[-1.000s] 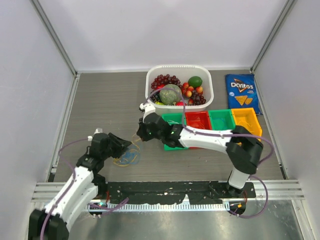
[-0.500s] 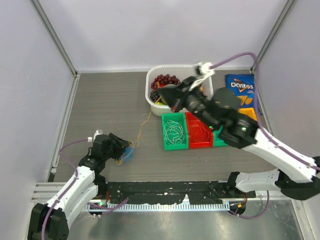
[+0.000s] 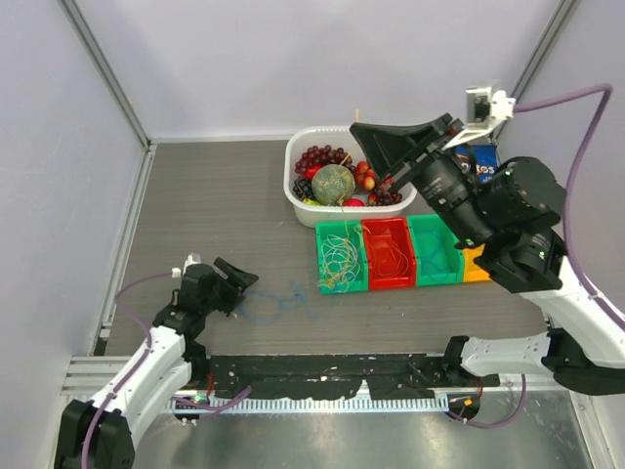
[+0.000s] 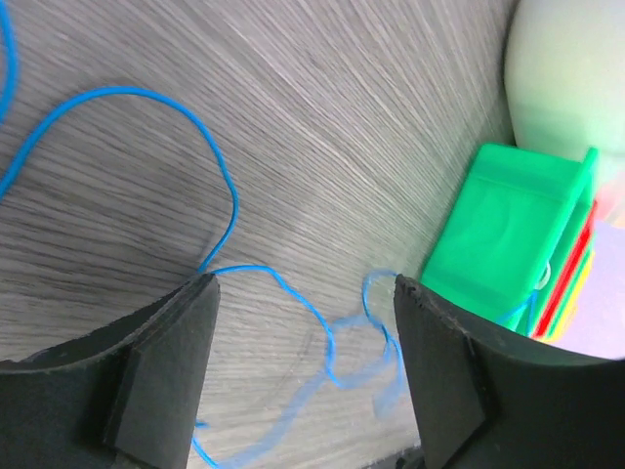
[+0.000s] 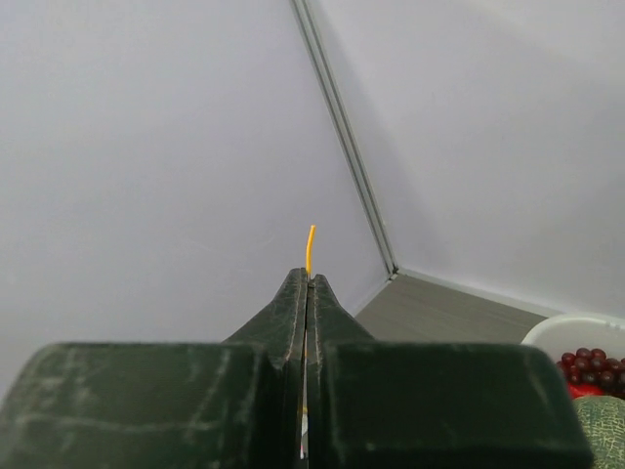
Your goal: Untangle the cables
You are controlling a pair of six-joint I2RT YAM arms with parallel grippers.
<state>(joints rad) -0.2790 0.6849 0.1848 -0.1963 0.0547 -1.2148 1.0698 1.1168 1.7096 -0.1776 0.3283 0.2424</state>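
- Thin blue string-like wire (image 3: 266,306) lies loose on near-left grey table (image 3: 195,215); left gripper (image 3: 242,281) spread above it, empty.
- Right gripper (image 5: 307,283), high at far right, pinches thin yellow wire (image 5: 310,239) by its tip.
- Wires likely light, limp, snaggy; grab free ends.

No lettering, number or sign can be read in any of the views. The one printed thing is the blue snack bag (image 3: 482,162) at the far right of the table. It is almost wholly hidden behind the right arm, and the small strip that shows is too small for its print to be made out
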